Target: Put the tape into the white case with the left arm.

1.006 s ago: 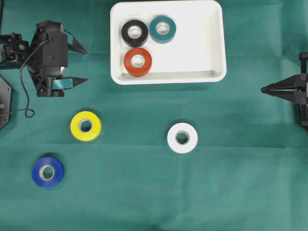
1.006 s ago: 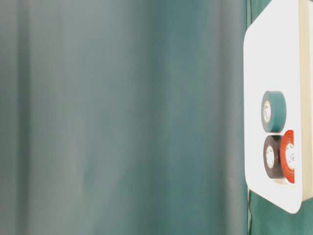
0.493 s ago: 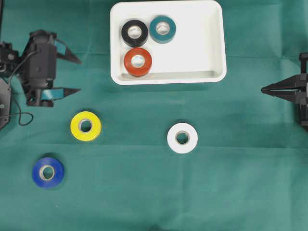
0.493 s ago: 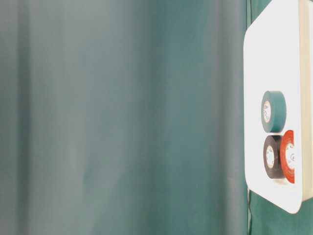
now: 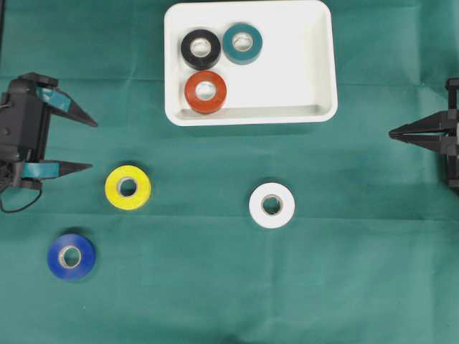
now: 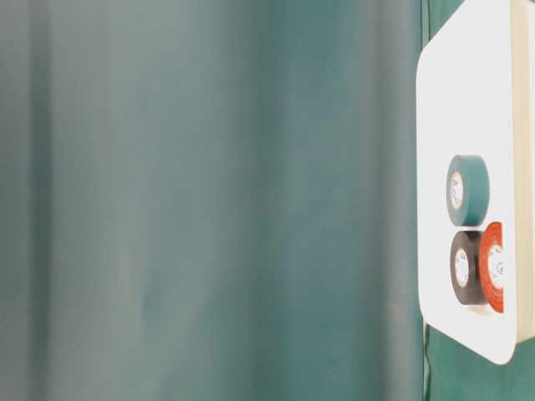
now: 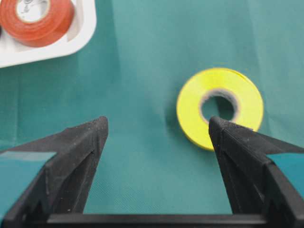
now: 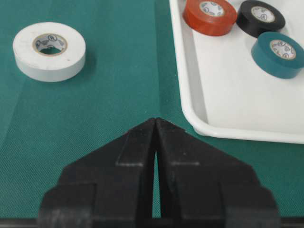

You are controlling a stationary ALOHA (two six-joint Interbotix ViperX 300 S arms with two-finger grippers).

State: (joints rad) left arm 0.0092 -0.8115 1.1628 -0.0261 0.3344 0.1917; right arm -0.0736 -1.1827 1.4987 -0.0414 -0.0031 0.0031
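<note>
Dark green cloth [image 5: 215, 287] covers the whole work surface, edge to edge in the overhead view. Faint fold creases run across it, one straight line level with the lower half. Fine weave shows in the wrist views. Light even and soft, short shadows. Table-level view mostly blurred green cloth.

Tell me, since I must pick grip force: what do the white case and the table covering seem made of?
The white case looks like smooth, slightly glossy moulded plastic: rounded rim, soft sheen. The table covering looks like matte green woven cloth: fine weave and faint creases.
</note>
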